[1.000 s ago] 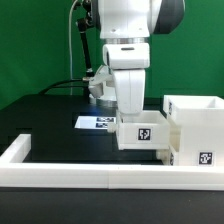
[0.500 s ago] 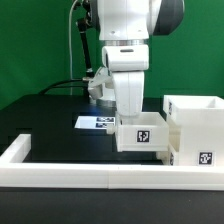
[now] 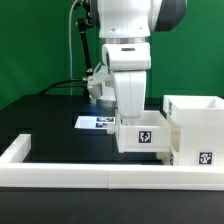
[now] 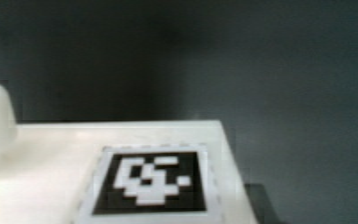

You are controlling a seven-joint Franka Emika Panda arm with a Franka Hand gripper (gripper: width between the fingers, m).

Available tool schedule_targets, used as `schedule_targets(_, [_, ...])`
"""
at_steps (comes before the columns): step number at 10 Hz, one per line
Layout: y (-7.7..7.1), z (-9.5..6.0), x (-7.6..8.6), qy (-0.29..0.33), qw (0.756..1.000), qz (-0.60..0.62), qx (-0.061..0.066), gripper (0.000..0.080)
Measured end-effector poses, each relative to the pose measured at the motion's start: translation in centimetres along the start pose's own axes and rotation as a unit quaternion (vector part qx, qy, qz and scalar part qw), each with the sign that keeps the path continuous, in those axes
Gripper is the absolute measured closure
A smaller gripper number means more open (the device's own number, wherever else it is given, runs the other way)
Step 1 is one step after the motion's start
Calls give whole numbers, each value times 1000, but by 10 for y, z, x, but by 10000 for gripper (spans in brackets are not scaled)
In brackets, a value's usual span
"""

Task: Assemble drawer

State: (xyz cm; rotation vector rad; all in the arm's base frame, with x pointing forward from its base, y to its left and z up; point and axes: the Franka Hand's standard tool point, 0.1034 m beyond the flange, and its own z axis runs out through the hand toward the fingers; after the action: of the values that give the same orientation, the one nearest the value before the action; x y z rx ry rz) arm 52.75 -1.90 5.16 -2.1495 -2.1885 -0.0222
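Observation:
A small open-topped white tray [image 3: 146,134] with a black-and-white tag on its front hangs under my gripper [image 3: 132,117], just above the table. Its right end touches the tall white shell [image 3: 195,122], which stands at the exterior view's right. My fingers reach down into the tray and are shut on its wall; their tips are hidden. The wrist view shows the tray's white surface [image 4: 51,165] and its blurred tag [image 4: 153,182], very close. Another tag [image 3: 205,157] shows low on the shell's front.
The marker board [image 3: 97,122] lies flat on the black table behind the tray. A long low white rail [image 3: 80,172] edges the table's front and left. Cables and the arm's base [image 3: 95,88] stand at the back.

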Motion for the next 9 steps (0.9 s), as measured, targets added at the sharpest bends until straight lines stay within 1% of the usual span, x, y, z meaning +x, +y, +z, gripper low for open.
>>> schedule_targets(2, [2,-1,0,0,1000,-1,0,755])
schedule_targets(4, [8,-5,1,-1,1000,-2,-3,755])
schedule_targets(6, [10,-5,2,0,1000,-2,-2,755])
schedule_targets(7, [12,-6,3,0,1000,-4,-3,755])
schedule_targets(9, [12,-5,3,0,1000,-3,-2,755])
